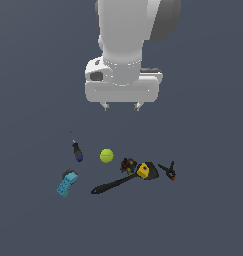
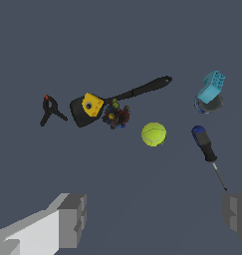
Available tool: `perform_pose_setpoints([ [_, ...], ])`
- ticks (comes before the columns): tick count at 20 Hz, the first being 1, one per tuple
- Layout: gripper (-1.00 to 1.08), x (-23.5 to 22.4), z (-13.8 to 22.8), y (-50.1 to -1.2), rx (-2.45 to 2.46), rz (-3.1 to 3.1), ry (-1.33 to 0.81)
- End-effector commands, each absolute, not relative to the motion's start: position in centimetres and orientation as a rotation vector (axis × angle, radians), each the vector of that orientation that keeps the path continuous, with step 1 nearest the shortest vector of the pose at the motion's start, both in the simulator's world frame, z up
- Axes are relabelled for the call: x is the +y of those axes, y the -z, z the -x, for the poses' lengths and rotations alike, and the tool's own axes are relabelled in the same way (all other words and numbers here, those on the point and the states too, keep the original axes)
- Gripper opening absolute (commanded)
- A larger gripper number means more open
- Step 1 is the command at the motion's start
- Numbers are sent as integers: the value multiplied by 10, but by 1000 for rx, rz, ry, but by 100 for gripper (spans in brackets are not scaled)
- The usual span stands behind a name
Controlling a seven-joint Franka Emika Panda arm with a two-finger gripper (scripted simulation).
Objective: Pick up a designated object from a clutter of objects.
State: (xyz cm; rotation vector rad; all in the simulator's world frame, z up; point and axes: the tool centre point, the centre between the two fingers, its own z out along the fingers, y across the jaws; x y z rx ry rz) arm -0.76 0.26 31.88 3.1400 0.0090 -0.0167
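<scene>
Arm vertical, wrist pointing down, gripper [image 1: 122, 106] high over clutter — fingers [image 2: 72, 219] spread wide, nothing held. Clamp [image 1: 168, 170] on floor below, off to exterior view's right, just beside spatula [image 1: 124, 180].

Arm: white Panda wrist descends from the top centre of the exterior view.
Gripper [image 1: 122, 106]: points straight down, fingers [image 2: 72, 219] spread wide, holding nothing.
</scene>
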Motion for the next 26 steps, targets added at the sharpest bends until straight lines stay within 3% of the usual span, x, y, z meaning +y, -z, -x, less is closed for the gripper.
perform_pose_setpoints([
  [1, 100, 3, 8, -319, 9, -3140, 17],
  [12, 100, -27, 7, -318, -1, -3125, 15],
  [26, 100, 9, -25, -284, 60, -3113, 13],
])
